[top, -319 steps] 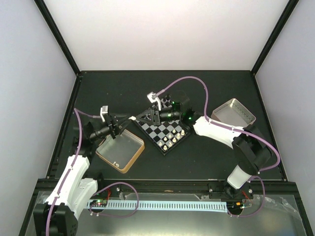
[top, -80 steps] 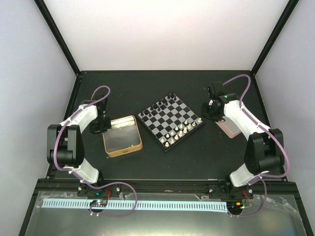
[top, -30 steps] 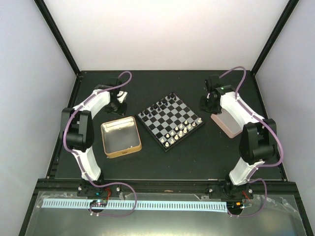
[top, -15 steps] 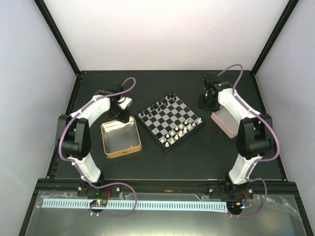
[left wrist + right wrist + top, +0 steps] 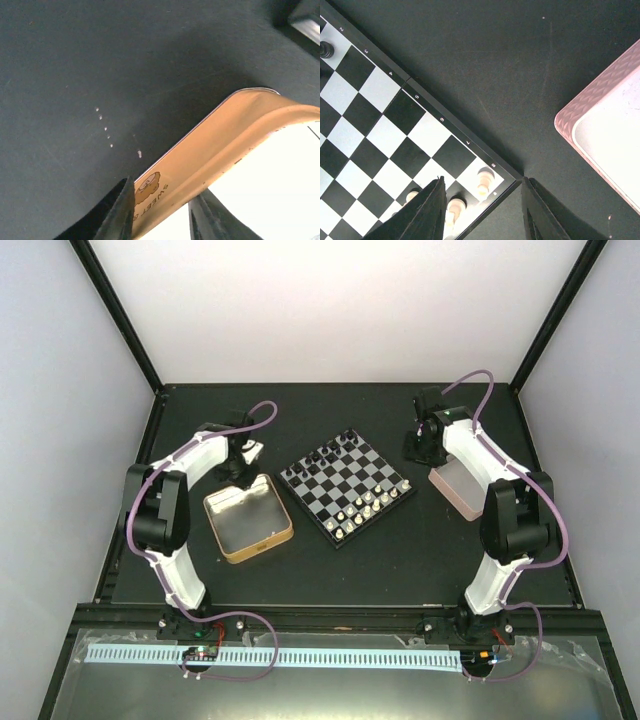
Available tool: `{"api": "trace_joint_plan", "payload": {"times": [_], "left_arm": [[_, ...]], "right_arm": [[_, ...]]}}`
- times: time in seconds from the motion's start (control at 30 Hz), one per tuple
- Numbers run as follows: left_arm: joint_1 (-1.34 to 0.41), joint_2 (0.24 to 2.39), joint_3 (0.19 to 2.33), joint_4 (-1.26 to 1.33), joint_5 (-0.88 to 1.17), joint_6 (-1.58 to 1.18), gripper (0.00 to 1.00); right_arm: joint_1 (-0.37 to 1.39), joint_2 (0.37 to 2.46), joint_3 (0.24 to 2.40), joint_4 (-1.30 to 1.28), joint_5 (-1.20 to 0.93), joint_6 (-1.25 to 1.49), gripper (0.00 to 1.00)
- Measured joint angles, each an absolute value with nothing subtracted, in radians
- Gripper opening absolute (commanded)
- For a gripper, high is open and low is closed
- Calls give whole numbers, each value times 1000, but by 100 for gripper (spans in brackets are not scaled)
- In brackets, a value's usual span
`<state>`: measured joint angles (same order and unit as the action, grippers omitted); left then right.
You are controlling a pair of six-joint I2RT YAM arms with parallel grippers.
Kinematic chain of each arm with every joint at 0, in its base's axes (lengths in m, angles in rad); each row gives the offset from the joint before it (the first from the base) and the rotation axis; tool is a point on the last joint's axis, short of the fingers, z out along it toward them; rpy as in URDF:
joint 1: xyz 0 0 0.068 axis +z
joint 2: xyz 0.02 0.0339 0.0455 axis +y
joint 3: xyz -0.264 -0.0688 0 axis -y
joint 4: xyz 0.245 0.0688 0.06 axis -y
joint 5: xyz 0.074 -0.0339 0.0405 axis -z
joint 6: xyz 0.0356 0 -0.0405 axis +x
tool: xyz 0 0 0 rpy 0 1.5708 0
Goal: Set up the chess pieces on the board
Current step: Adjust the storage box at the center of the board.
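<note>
Top external: small black-and-white chequered chessboard lies mid-frame, tiny cream and black chess pieces ranked on it. Left wrist: left gripper straddles the wall of the gold rectangular tin, jaws part-open, grip unclear. Right wrist: right gripper gapes empty, bottom centre.

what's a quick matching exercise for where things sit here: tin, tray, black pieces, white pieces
Things:
1 tin
2 tray
3 black pieces
4 white pieces

Places:
a along the near-right edge of the board
b on the table, left of the board
c along the far-left edge of the board
d on the table, right of the board

Pairs: 1-b; 2-d; 3-c; 4-a
</note>
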<state>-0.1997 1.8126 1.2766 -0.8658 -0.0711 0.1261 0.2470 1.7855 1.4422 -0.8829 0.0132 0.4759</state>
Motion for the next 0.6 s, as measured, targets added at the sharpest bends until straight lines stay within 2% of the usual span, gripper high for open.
{"api": "trace_joint_plan", "payload": {"times": [0.17,0.6], "left_arm": [[-200,1812,1273,-875,-136,101,12],[-200,1723,1172,-962,-184,17,2]], "right_arm": [[247,1785,1442,-883,13,472,43],[247,1785,1443,-890,-6,469,43]]}}
